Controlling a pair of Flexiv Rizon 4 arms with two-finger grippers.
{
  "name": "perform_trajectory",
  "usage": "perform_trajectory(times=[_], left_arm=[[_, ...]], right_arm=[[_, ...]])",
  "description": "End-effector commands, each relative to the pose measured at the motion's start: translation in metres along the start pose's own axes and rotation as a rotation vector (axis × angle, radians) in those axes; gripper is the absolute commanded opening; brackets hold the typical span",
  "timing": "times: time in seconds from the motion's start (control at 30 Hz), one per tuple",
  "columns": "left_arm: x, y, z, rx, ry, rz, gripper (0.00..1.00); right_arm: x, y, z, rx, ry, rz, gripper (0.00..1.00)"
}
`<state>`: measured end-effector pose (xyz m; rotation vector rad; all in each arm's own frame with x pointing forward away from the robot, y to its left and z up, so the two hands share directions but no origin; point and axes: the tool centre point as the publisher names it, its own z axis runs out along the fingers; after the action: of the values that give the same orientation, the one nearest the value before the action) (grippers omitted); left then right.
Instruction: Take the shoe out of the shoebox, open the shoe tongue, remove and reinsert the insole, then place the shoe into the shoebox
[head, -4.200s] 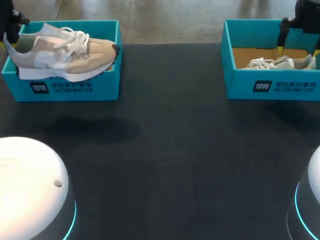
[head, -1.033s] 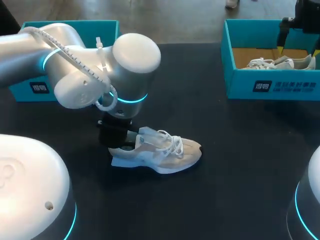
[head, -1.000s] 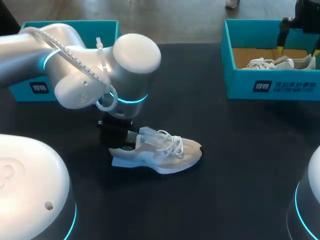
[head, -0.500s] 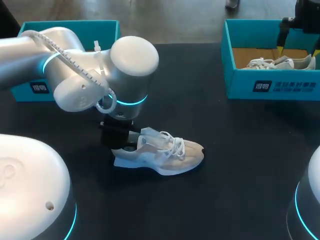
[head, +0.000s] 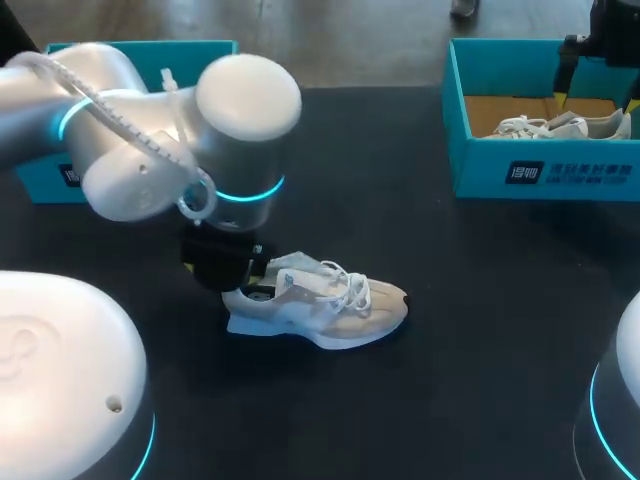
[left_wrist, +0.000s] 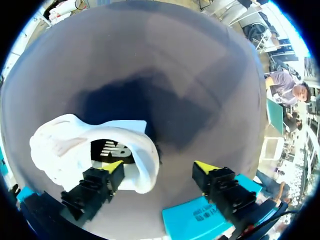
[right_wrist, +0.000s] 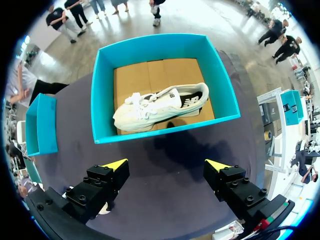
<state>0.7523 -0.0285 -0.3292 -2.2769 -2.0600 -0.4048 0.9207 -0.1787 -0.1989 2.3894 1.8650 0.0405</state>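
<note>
1. Beige-and-white lace-up sneaker (head: 318, 308) stands upright on its sole near the middle of the black desk (head: 450, 390), outside any box. Its toe points to 3 o'clock and its heel to 9 o'clock.
2. The left arm (head: 140, 150) comes in over the desk from 9 o'clock, and its wrist hangs directly above the sneaker's heel.
3. The left tool (left_wrist: 159, 167) is spread open. In the wrist view one yellow-tipped finger (left_wrist: 113, 168) sits over the shoe's opening. The other stands outside the heel collar, apart from it, so the collar lies between the two.
4. A teal cardboard shoebox (head: 205, 47) sits at 10 o'clock from the sneaker, largely hidden behind the arm.
5. A second teal cardboard shoebox (head: 540, 170) sits at 2 o'clock, well apart from the sneaker. It holds a pale low sneaker (right_wrist: 160, 107) lying on the box's brown floor.
6. The right tool (right_wrist: 166, 164) hangs near that second box with its fingers wide apart, gripping nothing.
</note>
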Motion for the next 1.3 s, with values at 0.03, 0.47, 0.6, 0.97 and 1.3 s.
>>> perform_trajectory(times=[0.03,0.47,0.6,0.97,1.3], left_arm=[[0.03,-0.007,-0.032,-0.017,-0.061,-0.006,1.0],[0.06,-0.007,-0.092,0.019,-0.188,-0.054,1.0],[0.069,-0.008,-0.103,0.035,-0.222,-0.078,1.0],[0.097,-0.02,-0.118,0.109,-0.352,-0.266,1.0],[0.113,-0.017,-0.114,0.364,-0.518,-0.489,1.0]], right_arm=[[0.0,0.0,0.0,-0.001,0.0,0.0,1.0],[0.0,0.0,0.0,-0.001,0.0,0.0,1.0],[0.0,0.0,0.0,-0.001,0.0,0.0,1.0],[0.0,0.0,0.0,-0.001,0.0,0.0,1.0],[0.0,0.0,0.0,-0.001,0.0,0.0,1.0]])
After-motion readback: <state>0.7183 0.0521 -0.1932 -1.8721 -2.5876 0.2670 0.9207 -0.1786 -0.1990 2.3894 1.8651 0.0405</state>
